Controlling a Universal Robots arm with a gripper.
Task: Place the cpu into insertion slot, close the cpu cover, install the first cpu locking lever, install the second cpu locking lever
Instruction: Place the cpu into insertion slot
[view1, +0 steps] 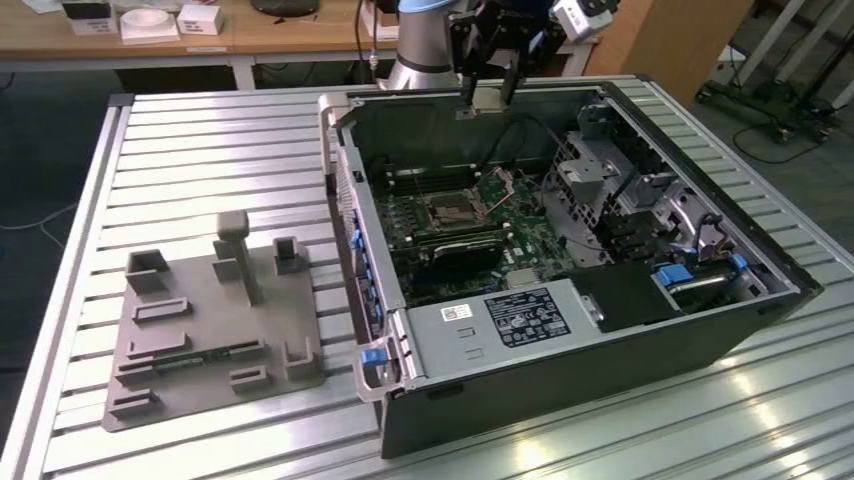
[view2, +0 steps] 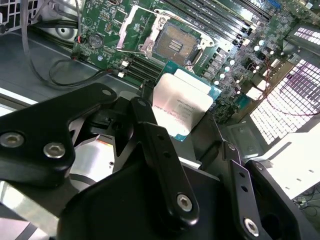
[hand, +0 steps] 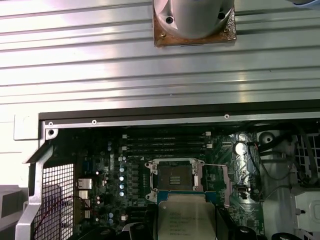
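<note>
Cpu (view2: 181, 106), its print illegible, pinched in the end effector (view1: 487, 96), well clear of the insertion slot (view2: 174, 44).

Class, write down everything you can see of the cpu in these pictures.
The cpu is a small flat square chip with a silvery-grey metal top carrying faint print and a thin teal-green border along its edges. The end effector holds it by two opposite sides, top face towards the wrist cameras, in the air above the open computer case. Both wrist views show it apart from the open insertion slot, touching nothing else.
</note>
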